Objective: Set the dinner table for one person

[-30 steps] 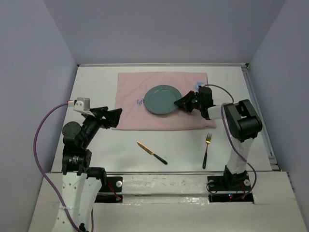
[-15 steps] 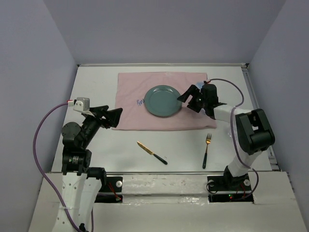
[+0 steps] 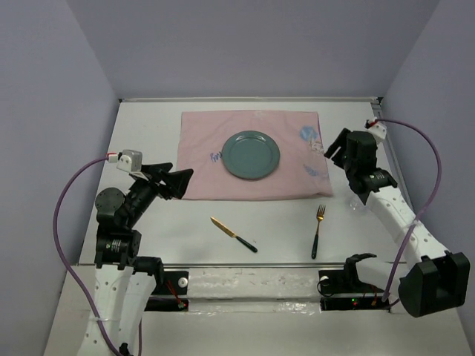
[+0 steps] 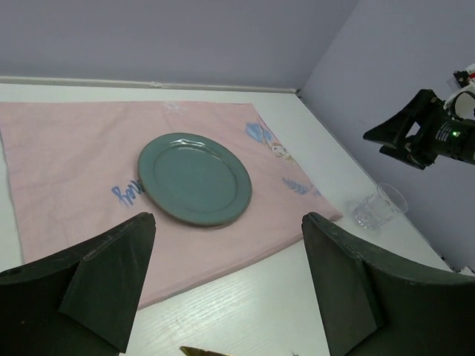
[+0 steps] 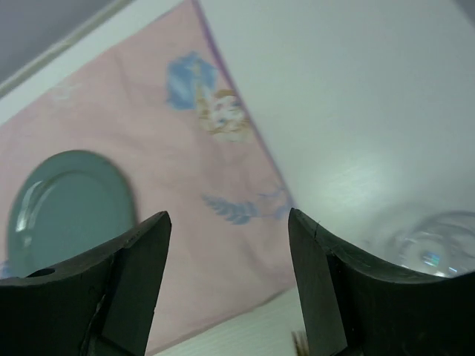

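Observation:
The dinner table (image 3: pixel 148 130) is a white tabletop. A pink placemat (image 3: pixel 289 174) lies on it, and a green plate (image 3: pixel 252 154) sits on the placemat. It also shows in the left wrist view (image 4: pixel 194 178) and the right wrist view (image 5: pixel 67 200). A gold knife with a black handle (image 3: pixel 233 234) and a gold fork with a black handle (image 3: pixel 318 230) lie near the front edge. A clear glass (image 4: pixel 380 206) stands right of the placemat. My left gripper (image 3: pixel 180 180) is open and empty at the placemat's left front corner. My right gripper (image 3: pixel 338 148) is open and empty beside the placemat's right edge.
The table's metal-edged rim (image 3: pixel 382 133) runs along the right side, with purple walls close around. The glass (image 5: pixel 434 248) sits below my right wrist. The right arm's cable loops above the table's right edge.
My right gripper has drawn back from the plate's right rim to the right, off the placemat, and the arm has stretched out. The plate stays on the placemat. The left arm has barely moved.

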You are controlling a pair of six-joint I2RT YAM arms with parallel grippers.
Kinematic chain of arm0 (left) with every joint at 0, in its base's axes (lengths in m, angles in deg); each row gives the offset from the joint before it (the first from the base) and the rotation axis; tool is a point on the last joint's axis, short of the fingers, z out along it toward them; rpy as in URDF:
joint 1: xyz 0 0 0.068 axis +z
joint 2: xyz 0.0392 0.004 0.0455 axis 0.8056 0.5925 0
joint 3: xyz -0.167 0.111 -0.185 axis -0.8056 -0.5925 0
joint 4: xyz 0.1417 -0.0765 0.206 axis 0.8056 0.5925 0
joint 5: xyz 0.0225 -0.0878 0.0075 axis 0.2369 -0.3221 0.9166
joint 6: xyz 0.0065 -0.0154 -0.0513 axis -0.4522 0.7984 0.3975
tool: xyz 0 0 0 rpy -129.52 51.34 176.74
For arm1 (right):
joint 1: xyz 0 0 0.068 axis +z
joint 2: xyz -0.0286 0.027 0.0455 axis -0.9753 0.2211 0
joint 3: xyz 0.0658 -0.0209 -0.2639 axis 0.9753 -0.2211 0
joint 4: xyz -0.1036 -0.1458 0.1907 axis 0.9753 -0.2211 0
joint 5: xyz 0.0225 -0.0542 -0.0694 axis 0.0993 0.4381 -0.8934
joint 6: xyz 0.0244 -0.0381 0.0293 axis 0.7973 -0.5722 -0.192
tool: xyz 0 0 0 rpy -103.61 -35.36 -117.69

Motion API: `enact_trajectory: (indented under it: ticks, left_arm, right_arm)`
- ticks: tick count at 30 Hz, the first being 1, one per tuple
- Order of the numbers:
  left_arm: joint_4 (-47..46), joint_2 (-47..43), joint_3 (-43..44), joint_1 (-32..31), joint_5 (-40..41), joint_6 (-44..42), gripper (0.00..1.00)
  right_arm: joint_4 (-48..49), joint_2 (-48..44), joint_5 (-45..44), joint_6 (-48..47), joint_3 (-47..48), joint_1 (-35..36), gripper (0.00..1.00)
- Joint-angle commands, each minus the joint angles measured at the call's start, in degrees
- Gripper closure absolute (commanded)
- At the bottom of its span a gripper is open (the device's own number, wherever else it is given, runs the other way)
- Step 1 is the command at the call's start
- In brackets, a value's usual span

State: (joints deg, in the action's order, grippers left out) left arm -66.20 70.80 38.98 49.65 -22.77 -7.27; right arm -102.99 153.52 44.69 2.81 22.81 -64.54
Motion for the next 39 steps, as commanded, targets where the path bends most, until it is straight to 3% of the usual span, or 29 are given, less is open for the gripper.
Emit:
enact_trajectory:
  ticks: [1, 12, 23, 28, 31, 35, 39]
  left_arm:
    - [-2.8, -0.9, 1.7, -1.3, -2.5, -0.8, 0.09]
    - [-1.8, -3.1, 1.7, -1.5, -1.9, -1.3, 0.09]
    - [-1.8, -4.0, 2.0, -1.7, -2.1, -1.5, 0.09]
    - [-2.7, -3.0, 1.8, -2.3, -3.1, -1.0, 0.09]
    - [-3.4, -2.1, 1.8, -2.9, -3.9, -0.6, 0.09]
    - [-2.9, -0.4, 2.4, -8.0, -3.4, -1.2, 0.09]
    - [-0.1, 1.2, 3.1, -12.7, -0.5, -3.1, 0.08]
  right_arm:
    - [-14.5, -2.0, -14.3, -2.9, 0.3, -2.9, 0.3]
    - [-19.0, 0.0, -10.9, -2.2, -1.1, -10.1, 0.33]
    - [-16.3, 7.8, -5.0, 0.1, -2.5, -13.6, 0.49]
    - [-15.2, 7.7, -6.3, 0.1, -2.8, -13.7, 0.76]
    - [-14.6, 7.5, -6.8, -0.2, -2.8, -13.7, 0.83]
    - [-13.8, 9.9, -6.3, -0.3, -2.7, -13.7, 0.84]
    - [-12.3, 10.6, -5.5, -0.2, -3.5, -13.7, 1.0]
